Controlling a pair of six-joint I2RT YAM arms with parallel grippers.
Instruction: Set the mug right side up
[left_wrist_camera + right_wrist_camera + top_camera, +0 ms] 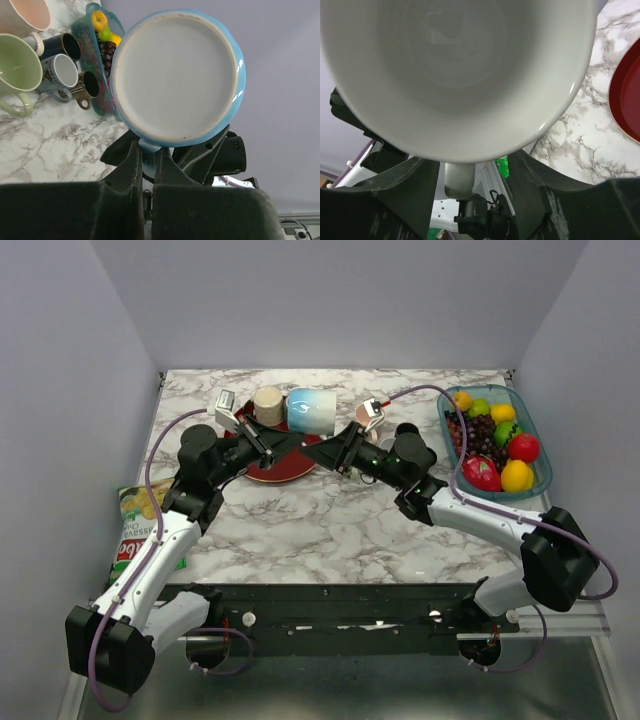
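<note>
The marble bench [330, 525] carries everything but the raised blue and white mug. On its right is a clear fruit tray [533, 418]. A red plate [285, 468] lies near the middle at the back, and a chip bag [135, 525] hangs off the left edge.

The mug [312, 410], blue and white, is held in the air on its side over the far edge of the red plate, between the two arms and beside a beige cup [268, 405]. From above, it only looks as if it touches the plate.

The left wrist view alone shows the mug's flat base, ringed in blue and facing that camera. It also shows the left gripper [148, 155], its jaws clenched on the pale handle [149, 161] under the mug. Only this view picks out a cluster of five other mugs on the bench:
- a green mug [17, 67]
- a peach mug [25, 15]
- a navy mug [65, 45]
- a small white-and-blue mug [60, 72]
- a brown mug [87, 85]

The right wrist view alone looks into the mug's white inside, its mouth turned toward that arm. There the right gripper [470, 167] has its jaws released, standing wide on either side of the handle with a gap on each side.
</note>
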